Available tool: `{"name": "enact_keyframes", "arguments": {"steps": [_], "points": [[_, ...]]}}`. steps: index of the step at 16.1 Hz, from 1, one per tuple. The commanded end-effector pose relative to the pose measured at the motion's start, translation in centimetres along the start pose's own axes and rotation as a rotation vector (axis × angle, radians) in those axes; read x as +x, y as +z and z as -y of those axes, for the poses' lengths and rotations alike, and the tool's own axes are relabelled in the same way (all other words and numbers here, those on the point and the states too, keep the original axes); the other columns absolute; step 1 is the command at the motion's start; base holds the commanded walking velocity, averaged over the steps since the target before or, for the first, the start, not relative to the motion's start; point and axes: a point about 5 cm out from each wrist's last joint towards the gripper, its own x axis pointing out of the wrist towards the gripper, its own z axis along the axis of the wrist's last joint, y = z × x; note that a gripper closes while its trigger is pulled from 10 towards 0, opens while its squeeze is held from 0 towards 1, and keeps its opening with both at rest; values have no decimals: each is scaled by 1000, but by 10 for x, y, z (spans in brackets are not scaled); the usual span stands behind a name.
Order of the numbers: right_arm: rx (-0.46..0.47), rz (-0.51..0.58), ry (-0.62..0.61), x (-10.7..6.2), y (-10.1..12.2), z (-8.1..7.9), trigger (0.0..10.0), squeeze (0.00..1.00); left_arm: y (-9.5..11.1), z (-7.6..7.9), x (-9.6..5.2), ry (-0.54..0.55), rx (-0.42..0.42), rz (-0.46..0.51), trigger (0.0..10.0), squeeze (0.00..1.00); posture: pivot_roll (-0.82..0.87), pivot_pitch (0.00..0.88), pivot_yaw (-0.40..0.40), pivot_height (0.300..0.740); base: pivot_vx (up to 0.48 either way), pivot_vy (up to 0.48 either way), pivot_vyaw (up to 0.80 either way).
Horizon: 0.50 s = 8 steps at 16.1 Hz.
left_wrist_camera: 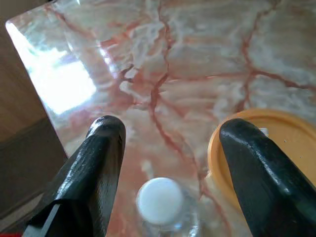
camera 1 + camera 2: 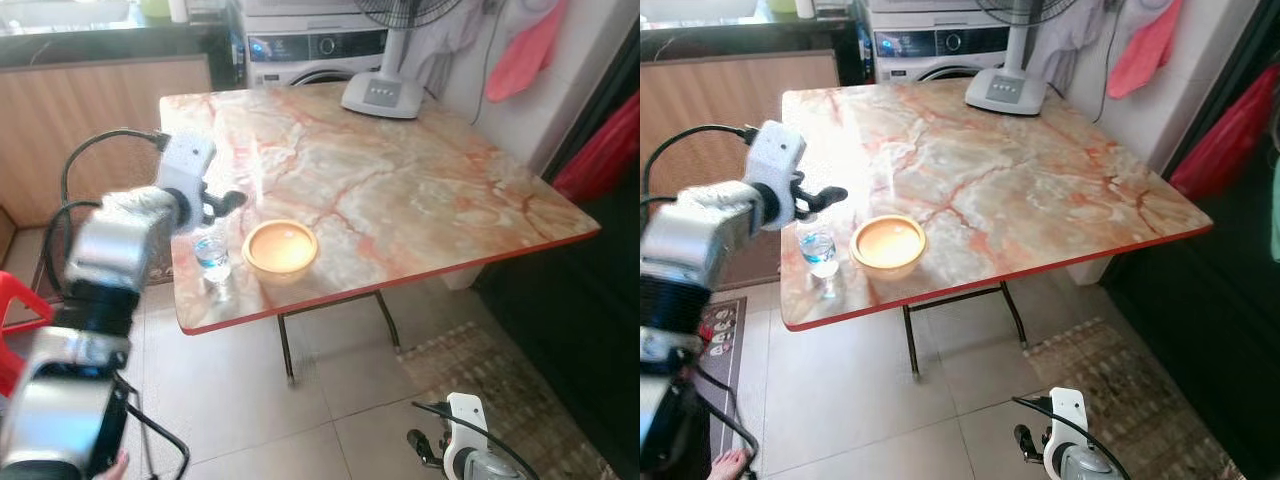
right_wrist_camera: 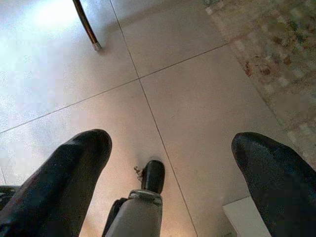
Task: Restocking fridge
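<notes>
- Marble-patterned table (image 2: 400,190) with a red edge stands on a pale tiled floor (image 3: 197,108); a washing machine (image 2: 315,52) and the base of a fan (image 2: 383,95) sit at the table's far side, the fan base resting on the tabletop itself.
- Near the table's front corner on the robot's left stands a small clear water bottle (image 2: 212,256) with a white cap (image 1: 159,201), upright, close to the edge.
- Just beside the bottle, further along the table's front edge, sits an orange bowl (image 2: 280,248); whether the two touch is hard to tell.
- Left gripper (image 1: 170,148) hovers above the bottle, its black fingers spread wide to either side of the cap and not touching it. My reading is that this straddle sets up a grasp from the side, since the bottle looks like the item to carry to the fridge.
- One finger is well above the bowl's rim, so closing shouldn't nudge the bowl.
- Right gripper (image 3: 173,153) hangs low beside the table, pointed at the floor, jaws spread and empty, seemingly idle.
</notes>
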Motion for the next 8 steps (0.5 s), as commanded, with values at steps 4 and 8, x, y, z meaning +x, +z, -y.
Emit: {"name": "enact_keyframes", "arguments": {"steps": [4, 8], "points": [[-10, -10, -4, -1, 0, 2, 10000, 0, 5, -10, -3, -9, -30, -46, 10000, 0, 182, 0, -66, 740, 0, 0, 0], [-20, -12, -1, -1, 1, 3, 10000, 0, 7, -3, -2, -29, -2, 12, 10000, 0, 178, 0, -71, 740, 0, 0, 0]]}}
